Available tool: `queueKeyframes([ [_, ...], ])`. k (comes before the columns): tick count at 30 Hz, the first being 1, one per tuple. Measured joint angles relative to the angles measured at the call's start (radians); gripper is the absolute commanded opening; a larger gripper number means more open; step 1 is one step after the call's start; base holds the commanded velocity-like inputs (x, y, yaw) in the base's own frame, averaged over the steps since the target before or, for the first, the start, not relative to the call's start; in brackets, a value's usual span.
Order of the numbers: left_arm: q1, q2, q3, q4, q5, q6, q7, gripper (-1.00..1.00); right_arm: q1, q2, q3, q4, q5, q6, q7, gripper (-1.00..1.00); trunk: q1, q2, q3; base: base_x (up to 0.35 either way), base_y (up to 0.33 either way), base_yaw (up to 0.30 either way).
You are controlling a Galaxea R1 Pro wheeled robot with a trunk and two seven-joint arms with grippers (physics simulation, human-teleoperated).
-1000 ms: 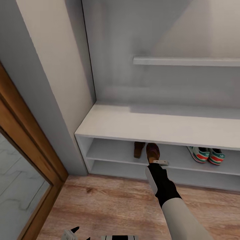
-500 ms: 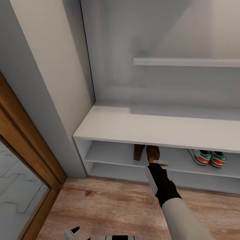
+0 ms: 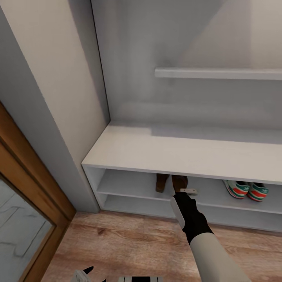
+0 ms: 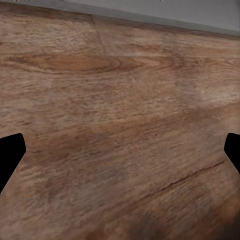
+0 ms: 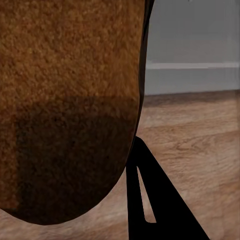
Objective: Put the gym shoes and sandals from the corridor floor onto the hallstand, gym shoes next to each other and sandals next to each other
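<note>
A: Brown leather — one sandal (image 3: 179,182) sits at the front edge of the hallstand (image 3: 188,154) upper shelf level, right gripper (image 3: 187,192) clamped on its near end. In the right wrist view the sandal (image 5: 70,105) fills the frame beside one black finger (image 5: 150,195).

B: Other sandal?

A: Second sandal (image 3: 161,182) just left of it, same shelf. Gym shoes (image 3: 247,190) side by side further right, same level.

B: Left gripper?

A: Low and near over the corridor floor (image 3: 137,246); left gripper (image 4: 120,155) spread wide, holding nothing, wood planks between the fingertips.
</note>
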Motion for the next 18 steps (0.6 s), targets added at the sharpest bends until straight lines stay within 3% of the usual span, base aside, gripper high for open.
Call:
queueKeyframes([
  [15, 0.000, -0.003, -0.002, -0.001, -0.002, 0.005, 0.004, 1.00, 0.000, 0.000, 0.000, 0.039, -0.002, -0.029, -0.044, -1.00, 0.000, 0.000, 0.000, 0.012, -0.006, 0.000],
  [18, 0.000, -0.003, -0.002, -0.001, -0.003, 0.006, 0.004, 1.00, 0.000, 0.000, 0.000, 0.039, -0.004, -0.030, -0.044, -1.00, 0.002, -0.001, -0.012, 0.000, 0.000, 0.000],
])
